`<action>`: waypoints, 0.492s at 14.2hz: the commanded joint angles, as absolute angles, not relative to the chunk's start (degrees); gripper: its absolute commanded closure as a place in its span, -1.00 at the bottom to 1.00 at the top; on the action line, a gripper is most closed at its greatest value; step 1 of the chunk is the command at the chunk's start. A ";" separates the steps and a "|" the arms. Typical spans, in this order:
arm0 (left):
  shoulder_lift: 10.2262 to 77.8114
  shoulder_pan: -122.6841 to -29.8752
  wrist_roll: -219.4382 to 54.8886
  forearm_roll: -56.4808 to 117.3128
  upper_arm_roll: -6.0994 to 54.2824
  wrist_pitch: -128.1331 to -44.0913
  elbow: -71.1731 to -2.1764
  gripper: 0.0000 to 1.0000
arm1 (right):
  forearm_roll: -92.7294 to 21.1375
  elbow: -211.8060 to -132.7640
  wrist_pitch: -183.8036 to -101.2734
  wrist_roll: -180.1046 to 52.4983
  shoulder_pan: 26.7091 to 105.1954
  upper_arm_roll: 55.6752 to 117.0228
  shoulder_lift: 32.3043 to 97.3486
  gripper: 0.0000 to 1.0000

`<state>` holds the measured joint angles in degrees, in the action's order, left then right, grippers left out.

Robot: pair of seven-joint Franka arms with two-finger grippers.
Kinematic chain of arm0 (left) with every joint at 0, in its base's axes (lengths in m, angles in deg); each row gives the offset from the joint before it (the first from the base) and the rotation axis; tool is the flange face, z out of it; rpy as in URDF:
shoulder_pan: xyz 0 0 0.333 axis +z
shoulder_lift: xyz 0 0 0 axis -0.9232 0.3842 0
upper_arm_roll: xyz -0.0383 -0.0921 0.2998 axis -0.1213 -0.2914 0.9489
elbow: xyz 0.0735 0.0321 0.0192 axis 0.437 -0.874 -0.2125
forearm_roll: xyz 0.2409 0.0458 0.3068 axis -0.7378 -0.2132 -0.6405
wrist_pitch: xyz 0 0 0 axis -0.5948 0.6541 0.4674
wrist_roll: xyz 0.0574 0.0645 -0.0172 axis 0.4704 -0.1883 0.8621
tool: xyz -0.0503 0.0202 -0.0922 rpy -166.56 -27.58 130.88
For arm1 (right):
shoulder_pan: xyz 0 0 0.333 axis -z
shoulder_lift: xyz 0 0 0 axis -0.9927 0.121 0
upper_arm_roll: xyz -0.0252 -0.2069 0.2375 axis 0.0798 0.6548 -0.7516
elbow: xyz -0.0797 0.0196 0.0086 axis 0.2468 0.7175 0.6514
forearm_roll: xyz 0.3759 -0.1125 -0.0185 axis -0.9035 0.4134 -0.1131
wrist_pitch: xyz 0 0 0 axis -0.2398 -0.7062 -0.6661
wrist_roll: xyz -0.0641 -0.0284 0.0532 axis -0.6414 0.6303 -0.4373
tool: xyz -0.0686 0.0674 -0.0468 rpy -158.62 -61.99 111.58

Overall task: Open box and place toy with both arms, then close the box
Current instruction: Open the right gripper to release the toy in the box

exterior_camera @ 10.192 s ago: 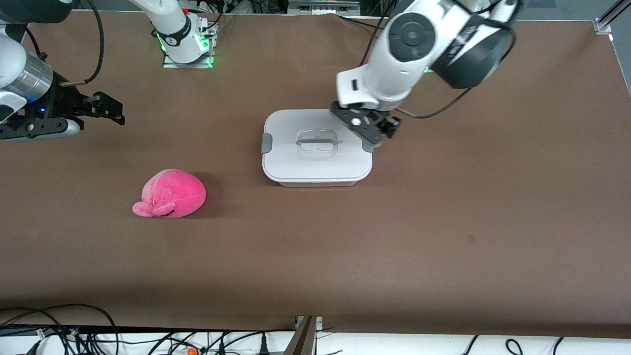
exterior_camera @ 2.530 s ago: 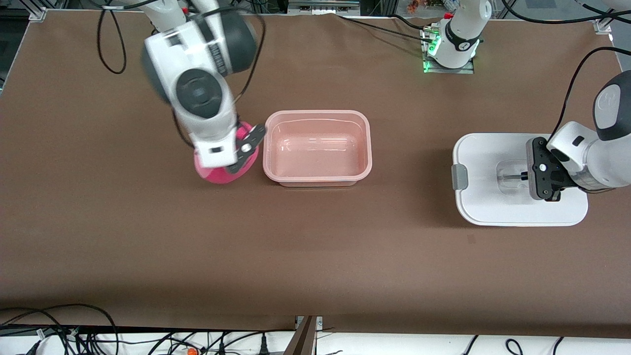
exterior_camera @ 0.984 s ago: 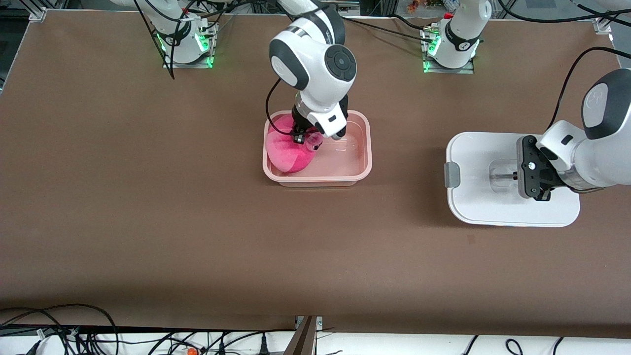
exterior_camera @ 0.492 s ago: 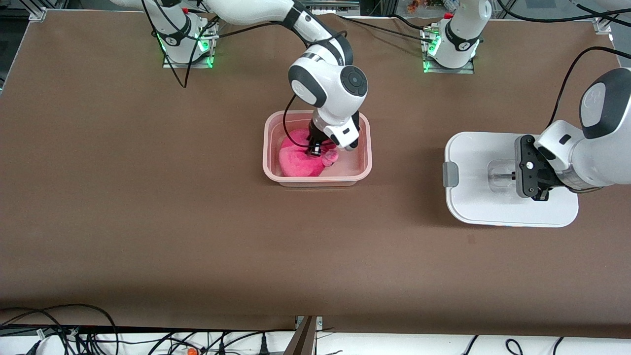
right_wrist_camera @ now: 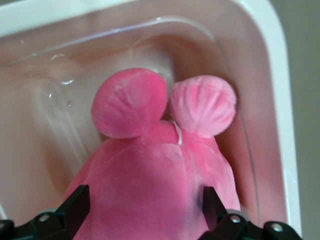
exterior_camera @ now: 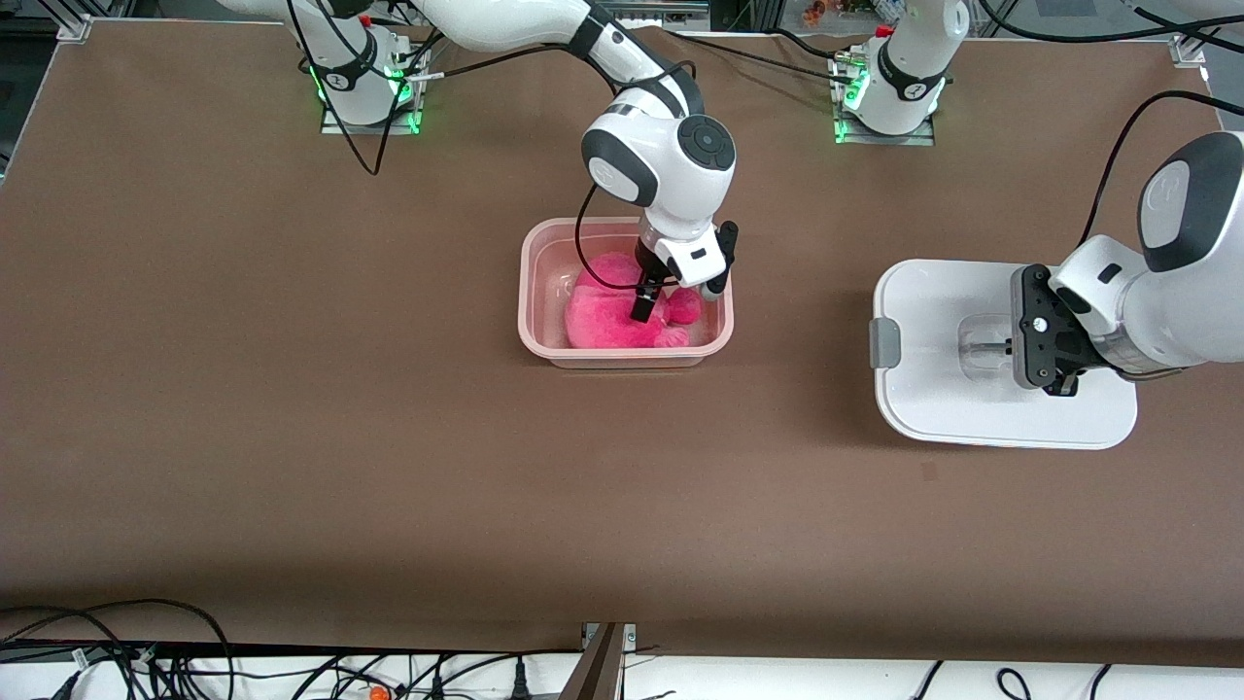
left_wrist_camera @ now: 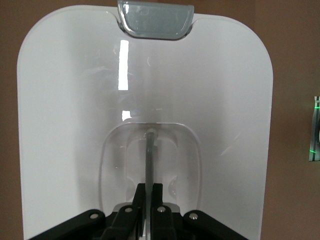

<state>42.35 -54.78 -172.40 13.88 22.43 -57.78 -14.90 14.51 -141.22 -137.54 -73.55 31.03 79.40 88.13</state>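
The pink toy [exterior_camera: 607, 316] lies in the open translucent pink box [exterior_camera: 530, 292] at the middle of the table, its two paler ears toward the left arm's end. My right gripper [exterior_camera: 678, 295] is open just over the toy, one finger on each side of it; the right wrist view shows the toy [right_wrist_camera: 155, 170] between the spread fingers inside the box [right_wrist_camera: 280, 100]. My left gripper [exterior_camera: 1013, 342] is shut on the centre handle [left_wrist_camera: 149, 150] of the white lid [exterior_camera: 933, 389], held near the left arm's end of the table. The lid's grey clip [left_wrist_camera: 155, 20] points toward the box.
The two arm bases [exterior_camera: 364, 78] [exterior_camera: 889, 92] with green lights stand along the table's edge farthest from the front camera. Cables [exterior_camera: 117, 642] hang below the nearest edge. Bare brown tabletop [exterior_camera: 797, 321] lies between the box and the lid.
My right gripper carried the toy into the box, opened and let it go; the toy now lies there. The lid in my left gripper has moved from the box to near the left arm's end of the table.
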 commanded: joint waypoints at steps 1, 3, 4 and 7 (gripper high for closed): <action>42.22 -55.10 -173.72 14.48 22.38 -56.49 -13.69 1.00 | 11.09 -139.97 -134.68 -72.22 32.41 80.89 85.58 -1.00; 42.22 -55.10 -173.72 14.57 22.38 -56.49 -13.69 1.00 | 10.89 -139.97 -134.93 -72.39 35.57 82.21 82.87 -1.00; 42.22 -55.10 -173.80 14.57 22.38 -56.49 -13.69 1.00 | 10.55 -139.97 -134.59 -72.39 37.59 82.13 80.76 -1.00; 42.56 -56.59 -173.72 14.57 21.50 -56.66 -13.78 1.00 | 4.32 -140.58 -130.30 -72.48 43.48 82.56 74.34 -1.00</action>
